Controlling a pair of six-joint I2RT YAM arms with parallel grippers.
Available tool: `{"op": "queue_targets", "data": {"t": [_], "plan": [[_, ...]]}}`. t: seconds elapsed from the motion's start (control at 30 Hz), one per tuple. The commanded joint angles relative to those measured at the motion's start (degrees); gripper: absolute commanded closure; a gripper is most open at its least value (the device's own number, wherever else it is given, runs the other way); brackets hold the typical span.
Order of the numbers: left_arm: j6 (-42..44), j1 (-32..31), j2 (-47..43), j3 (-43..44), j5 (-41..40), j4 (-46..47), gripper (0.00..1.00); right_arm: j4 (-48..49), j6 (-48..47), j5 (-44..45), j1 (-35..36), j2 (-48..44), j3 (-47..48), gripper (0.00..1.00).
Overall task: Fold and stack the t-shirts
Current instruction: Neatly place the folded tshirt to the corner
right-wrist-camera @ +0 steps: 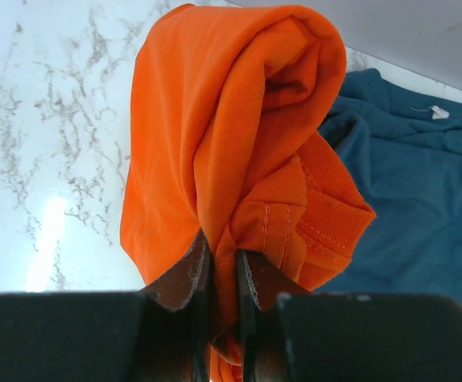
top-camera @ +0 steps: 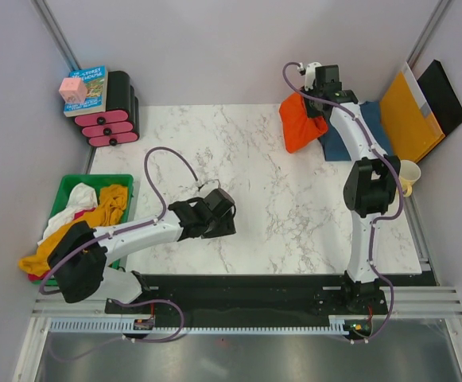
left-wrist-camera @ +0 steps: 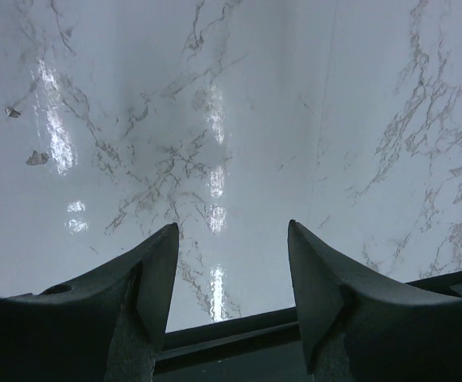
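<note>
Right wrist view: the right claw (right-wrist-camera: 221, 263) pinches a bunched fold of the orange t-shirt (right-wrist-camera: 215, 135), which hangs at the overhead frame's upper right beside the teal t-shirt (right-wrist-camera: 421, 175). Best carry it onto the teal t-shirt and lay it on top; the left claw (left-wrist-camera: 231, 255) hovers open

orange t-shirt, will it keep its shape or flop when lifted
Probably floppy: the orange t-shirt droops in loose folds from the right gripper. Likely light for its size, since a thin pinch of fabric carries it.
</note>
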Motion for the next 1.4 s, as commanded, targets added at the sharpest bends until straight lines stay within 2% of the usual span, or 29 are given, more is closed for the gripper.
{"op": "queue_targets", "data": {"t": [0.0,0.37,0.93,1.17,1.37], "plan": [[-3.0,-1.5,1.7,0.9,-2.2,0.3,0.36,-0.6,-3.1,1.6,-2.3,-1.8,2.3,1.00],[-3.0,-3.0,5.0,3.3,-2.4,0.3,0.36,0.7,-7.4,3.0,-10.9,0.5,4.2,1.00],[-4.5,-4.9,9.3,4.6,-1.3,0.1,0.37,5.6,-7.9,8.4,-15.6,11.6,6.7,1.00],[-5.2,-5.5,11.7,5.7,-0.7,0.0,0.37,11.3,-6.4,6.2,-17.1,6.7,-0.9,1.00],[-4.3,-5.9,14.6,9.0,-0.4,0.0,0.37,11.5,-7.1,8.0,-18.2,7.1,0.2,1.00]]}}
